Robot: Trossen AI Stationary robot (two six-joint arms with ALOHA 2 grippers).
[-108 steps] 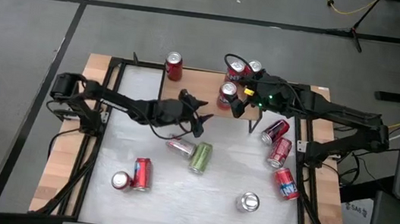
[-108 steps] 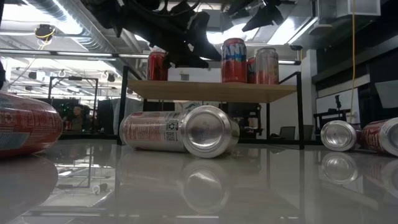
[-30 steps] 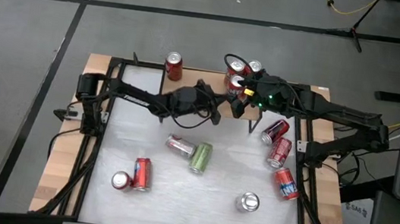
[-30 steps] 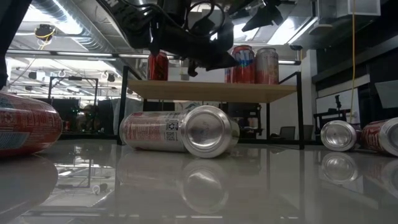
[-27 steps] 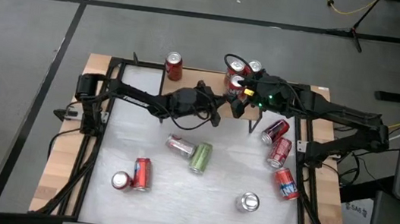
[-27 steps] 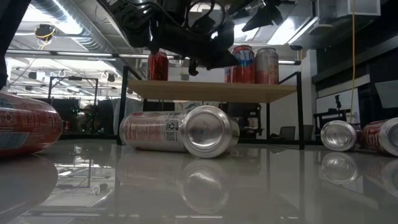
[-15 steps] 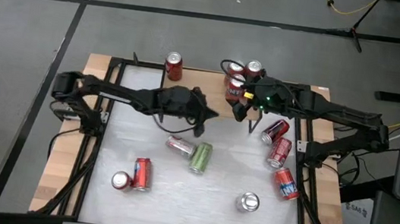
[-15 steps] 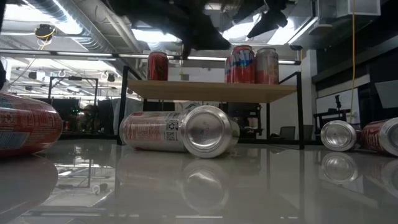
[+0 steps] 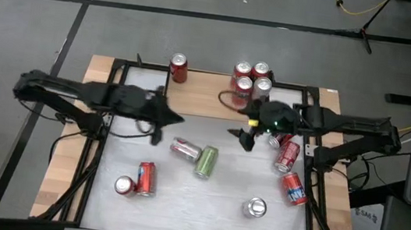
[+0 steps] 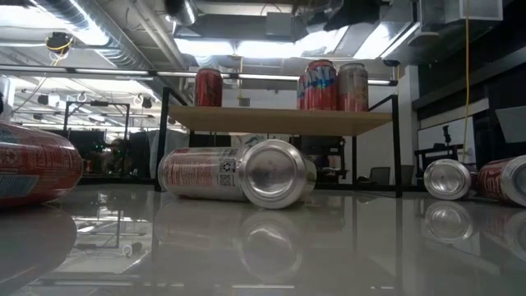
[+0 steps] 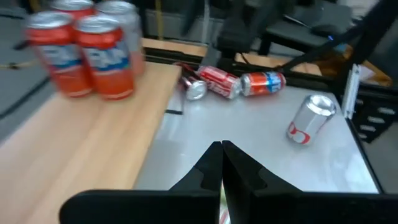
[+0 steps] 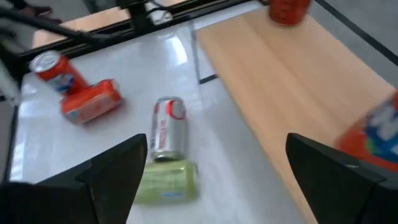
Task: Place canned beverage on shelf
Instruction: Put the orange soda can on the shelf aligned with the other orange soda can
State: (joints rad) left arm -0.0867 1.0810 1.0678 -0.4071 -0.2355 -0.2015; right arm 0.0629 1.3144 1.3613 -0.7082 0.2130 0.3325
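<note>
Three red cans [image 9: 251, 78] and a silver one stand clustered at the right end of the shelf [image 9: 208, 92], touching one another, and a fourth red can [image 9: 178, 68] stands alone well to their left on the same plank. From the low view the shelf top [image 10: 279, 120] carries them all upright, lone can [image 10: 209, 87] on one side, cluster [image 10: 335, 85] on the other. Left tool [image 9: 176, 118] hangs over the bench [image 9: 216, 218] just in front of the shelf's left half, fingers [image 11: 219, 163] pressed together, nothing in them. Right tool [image 9: 245, 136] hovers over the bench near the shelf's right end, fingers [image 12: 118, 169] spread wide and empty. Between and below the two tools lie a silver can [image 9: 184, 149] and a green can [image 9: 206, 161], touching, both on their sides. Down left, two red cans [image 9: 137, 182] sit together; at right, three more red ones [image 9: 288, 160] lie strung along the bench edge; a silver can [image 9: 255, 207] stands upright near the front right.
</note>
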